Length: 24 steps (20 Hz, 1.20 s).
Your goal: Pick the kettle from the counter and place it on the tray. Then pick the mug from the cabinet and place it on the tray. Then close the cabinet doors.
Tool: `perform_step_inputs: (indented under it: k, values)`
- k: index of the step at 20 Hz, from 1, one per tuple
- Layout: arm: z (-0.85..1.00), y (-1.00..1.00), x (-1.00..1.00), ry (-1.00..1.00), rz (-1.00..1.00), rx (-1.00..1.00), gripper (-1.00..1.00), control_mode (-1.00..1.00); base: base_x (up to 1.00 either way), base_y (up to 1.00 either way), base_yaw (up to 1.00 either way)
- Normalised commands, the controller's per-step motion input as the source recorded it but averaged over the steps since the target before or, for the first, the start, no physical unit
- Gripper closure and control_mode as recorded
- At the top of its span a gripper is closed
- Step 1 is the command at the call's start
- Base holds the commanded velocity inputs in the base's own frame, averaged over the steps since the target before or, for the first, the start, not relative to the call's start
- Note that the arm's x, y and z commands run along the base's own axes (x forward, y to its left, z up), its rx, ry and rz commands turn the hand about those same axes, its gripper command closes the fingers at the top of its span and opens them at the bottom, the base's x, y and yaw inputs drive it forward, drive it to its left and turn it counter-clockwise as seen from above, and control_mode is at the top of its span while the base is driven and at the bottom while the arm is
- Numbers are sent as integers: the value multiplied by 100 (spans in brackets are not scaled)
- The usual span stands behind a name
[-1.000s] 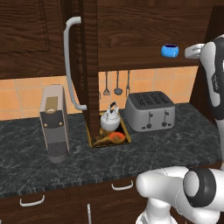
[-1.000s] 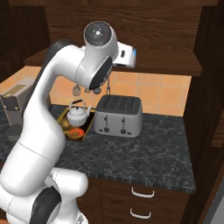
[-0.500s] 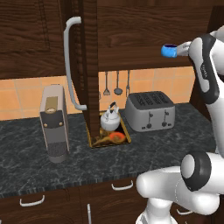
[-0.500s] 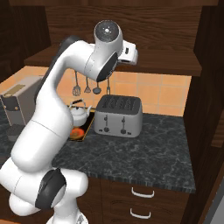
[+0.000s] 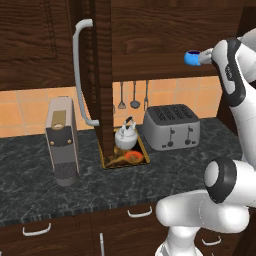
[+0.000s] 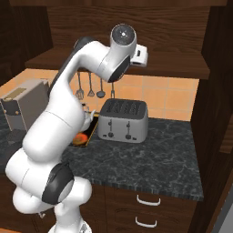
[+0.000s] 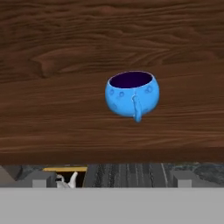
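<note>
Since the earlier frame: arm raised and extended toward cabinet shelf. Mug [image 7: 131, 93], blue, small, rigid, likely light, glossy: upright on shelf [image 7: 65, 127], handle facing camera. Gripper [image 7: 113, 178] fully open, empty. Recommended hold: across rounded body, clear of handle.

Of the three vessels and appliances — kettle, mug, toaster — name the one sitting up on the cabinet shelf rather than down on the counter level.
The small bright blue mug. It stands upright on the dark wood cabinet shelf; the silver kettle sits on the gold-rimmed tray and the boxy silver toaster on the marbled counter.
</note>
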Motion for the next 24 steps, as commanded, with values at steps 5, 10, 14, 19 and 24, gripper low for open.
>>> perform_step_inputs:
  k: [5, 10, 14, 19, 24]
  values:
    - [-3, -6, 29, 0, 0, 0, -100, -100, 0, 0, 0]
    - [-5, 0, 25, 0, 0, 0, -100, -100, 0, 0, 0]
    - [-4, -2, 30, 0, 0, 0, -100, -100, 0, 0, 0]
    - [-12, 0, 22, 0, 0, 0, -100, -100, 0, 0, 0]
    - [-3, -7, 18, 0, 0, 0, -100, -100, 0, 0, 0]
